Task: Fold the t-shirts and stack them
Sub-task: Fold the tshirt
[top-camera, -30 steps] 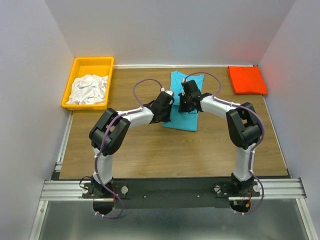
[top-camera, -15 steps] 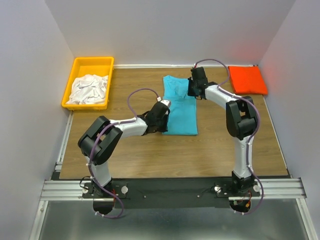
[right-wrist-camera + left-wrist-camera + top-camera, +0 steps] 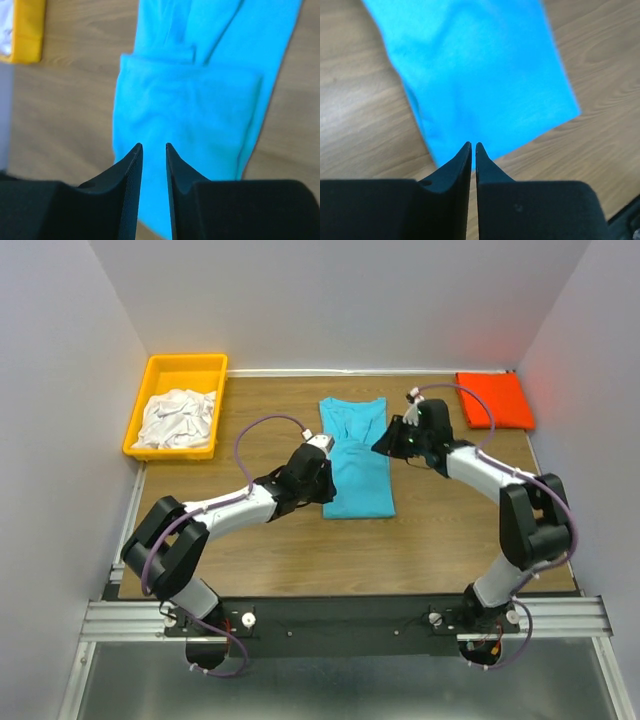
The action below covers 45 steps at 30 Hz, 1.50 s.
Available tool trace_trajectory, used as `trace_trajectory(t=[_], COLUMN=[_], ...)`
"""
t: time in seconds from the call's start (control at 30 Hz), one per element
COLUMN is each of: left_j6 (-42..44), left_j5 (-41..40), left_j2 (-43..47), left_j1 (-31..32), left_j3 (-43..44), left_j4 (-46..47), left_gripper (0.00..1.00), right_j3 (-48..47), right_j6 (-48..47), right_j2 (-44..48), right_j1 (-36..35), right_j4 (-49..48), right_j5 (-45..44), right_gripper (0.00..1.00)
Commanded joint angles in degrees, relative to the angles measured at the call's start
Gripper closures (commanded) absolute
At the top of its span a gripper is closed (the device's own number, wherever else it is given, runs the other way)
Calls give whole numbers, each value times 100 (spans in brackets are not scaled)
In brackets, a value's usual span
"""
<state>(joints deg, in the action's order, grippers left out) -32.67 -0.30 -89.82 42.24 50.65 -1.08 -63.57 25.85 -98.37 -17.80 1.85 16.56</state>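
T-shirts, L to R. Far left: white t-shirts [image 3: 178, 418] lie crumpled in yellow bin [image 3: 185, 364], not yet folded. Centre of table [image 3: 300, 540]: turquoise t-shirt [image 3: 360, 465] lies flat as a long narrow strip, neck end far, hem folded up to mid-strip, sides folded in. left gripper [image 3: 473, 146] sits at the strip's near-left edge, fingers almost together w/ only a hairline slit, nothing between them. right gripper [image 3: 153, 146] hovers at the right edge about halfway along, fingers narrowly apart, also empty. Far right corner: orange-red t-shirt [image 3: 494, 400] folded square, prob. the stack base.

Step in hand, judging by the layout: fold the strip in half, end to end. To do it well, each gripper should widen, then pinch one corner of the same short end, catching all layers, not just the top one. Lift low, carry both corners at equal pace so edges stay parallel, & lay end on end w/ edges matching. Risk: inner flaps slip out & the strip skews if one side leads.
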Motion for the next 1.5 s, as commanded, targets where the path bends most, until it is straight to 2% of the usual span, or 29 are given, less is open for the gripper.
trace_trajectory(t=[0.0,0.13,0.2,0.4,0.57,0.73,0.83,0.97,1.13,1.23,1.37,1.47], left_j6=[-64,-134,-214,-662,-820,-741,-662,-452,-293,-171,-21,6], left_j5=[433,898,978,1207,1234,1137,1041,1137,1391,1524,1558,1577], left_j2=[150,-298,-457,-809,-240,351,422,-130,-1403,-2115,-2890,-3243], left_j1=[-14,-14,-23,-154,-435,-480,-550,-866,-1314,-1499,-1587,-1614], left_j3=[-169,-301,-459,-995,-1627,-1498,-1094,-261,716,1375,2166,2370], left_j4=[644,995,1136,1417,1514,1488,1532,1655,1717,1463,1042,821], left_gripper=[85,85,86,86,86,86,86,86,86,86,86,86], right_j3=[1467,3032,3707,4773,5039,4504,3792,2556,1439,910,645,662], right_j6=[1009,1983,2091,2039,2029,2276,2241,2293,2442,2688,2689,2768], right_j2=[581,740,688,248,677,1126,978,214,-805,-1726,-2343,-2573], right_j1=[172,417,523,1068,1350,1341,1341,1323,1315,1314,1332,1376], right_j4=[-1571,-3214,-3872,-4491,-4465,-4299,-4034,-4043,-4052,-4069,-4052,-4026], right_j5=[1806,2352,2431,2651,2844,3020,2950,2985,2897,2906,2722,2564], right_gripper=[68,67,67,67,66,59,57,56,55,55,55,55])
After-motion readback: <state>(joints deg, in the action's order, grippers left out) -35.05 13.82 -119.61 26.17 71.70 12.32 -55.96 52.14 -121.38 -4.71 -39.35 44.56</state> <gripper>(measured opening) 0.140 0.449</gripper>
